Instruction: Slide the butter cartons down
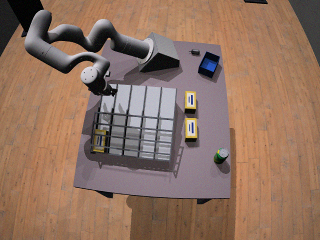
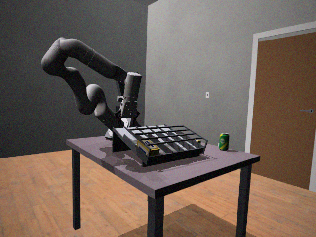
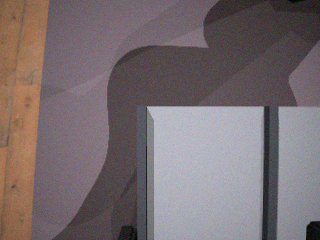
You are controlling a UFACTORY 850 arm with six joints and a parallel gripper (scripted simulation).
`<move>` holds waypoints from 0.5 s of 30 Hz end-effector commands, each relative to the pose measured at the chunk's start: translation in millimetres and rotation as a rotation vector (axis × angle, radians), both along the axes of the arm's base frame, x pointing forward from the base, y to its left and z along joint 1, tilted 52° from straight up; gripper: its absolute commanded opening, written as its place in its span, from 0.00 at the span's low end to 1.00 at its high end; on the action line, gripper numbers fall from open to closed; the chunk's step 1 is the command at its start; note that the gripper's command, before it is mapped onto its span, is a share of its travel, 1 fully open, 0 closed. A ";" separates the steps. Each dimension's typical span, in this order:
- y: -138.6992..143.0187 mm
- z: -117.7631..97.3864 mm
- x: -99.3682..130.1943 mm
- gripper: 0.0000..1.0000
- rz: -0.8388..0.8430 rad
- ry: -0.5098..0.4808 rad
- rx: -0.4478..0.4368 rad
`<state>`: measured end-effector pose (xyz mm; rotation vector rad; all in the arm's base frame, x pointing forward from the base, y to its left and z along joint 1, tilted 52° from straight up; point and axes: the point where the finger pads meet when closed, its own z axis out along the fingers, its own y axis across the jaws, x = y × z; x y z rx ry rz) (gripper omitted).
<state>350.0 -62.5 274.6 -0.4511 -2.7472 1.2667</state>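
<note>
The shelf has five sloped lanes with crossbars over their lower part. One butter carton lies in the leftmost lane, in the top view, at the bottom stop. A second carton and a third carton lie on the table to the right of the shelf. My gripper is open and empty above the upper end of the leftmost lane. Its fingers stand wider apart than that lane in the wrist view. The other four lanes hold no carton.
A blue bin and a small dark object are at the back right of the table. A green can stands at the front right. The dark crossbars span all the lanes.
</note>
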 end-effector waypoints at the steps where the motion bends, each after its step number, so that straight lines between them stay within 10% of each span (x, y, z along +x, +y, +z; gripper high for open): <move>1: 0.4 0.4 0.5 1.00 0.000 -0.001 0.000; 3: 52.8 42.5 -0.8 1.00 0.211 -0.172 -0.064; 15: 78.9 61.5 -8.0 1.00 0.223 -0.182 -0.068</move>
